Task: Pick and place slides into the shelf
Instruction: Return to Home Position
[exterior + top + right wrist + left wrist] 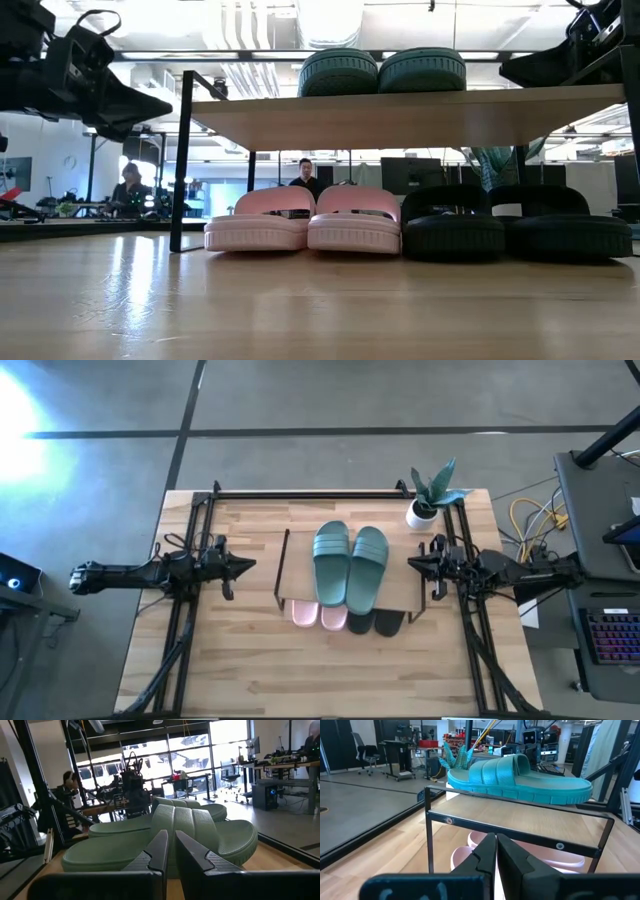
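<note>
Two teal slides [331,565] are laid side by side on the shelf [298,565] board. Beneath it, the pink slides [305,613] and black slides [375,623] are mostly hidden from above, with only their ends seen. The left gripper [248,565] and right gripper [412,563] are held off either shelf end, fingers closed together, nothing gripped. Bare table [250,670] is left in front.

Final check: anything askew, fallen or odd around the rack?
Nothing stands out. Two teal-green rubber slides lie side by side on the low wooden shelf; the pale pink pair and black pair sit lined up beneath, soles down. Left gripper and right gripper wait off its ends.
</note>
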